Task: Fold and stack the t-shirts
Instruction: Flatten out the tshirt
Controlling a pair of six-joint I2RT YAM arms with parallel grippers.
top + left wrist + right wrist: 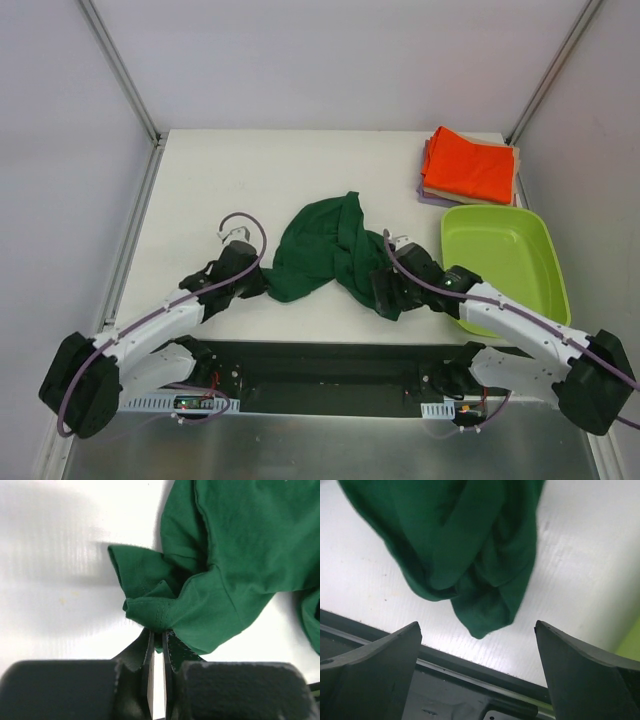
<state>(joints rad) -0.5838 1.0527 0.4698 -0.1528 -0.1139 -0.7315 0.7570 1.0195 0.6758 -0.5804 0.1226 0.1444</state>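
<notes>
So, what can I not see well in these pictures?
- Top view: the beige and lavender shirts under the bright orange folded shirt show only edges.
- Top view: the right arm covers a near corner of the lime-green plastic bin.
- All views: the collar of the crumpled dark green cloth shirt is lost in folds.

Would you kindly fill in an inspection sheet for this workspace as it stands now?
Surface: white table, no spills seen.
Job's things: dark green shirt crumpled near the front edge; folded stack, orange on top, at the far right corner.
Clutter: lime-green bin, nothing seen inside.
Grippers: left gripper shut on the green shirt's hem; right gripper open, shirt just ahead of it, not gripped.
Cables: purple cable loops above the left wrist; another runs along the right arm.
Surroundings: white walls, metal struts.
</notes>
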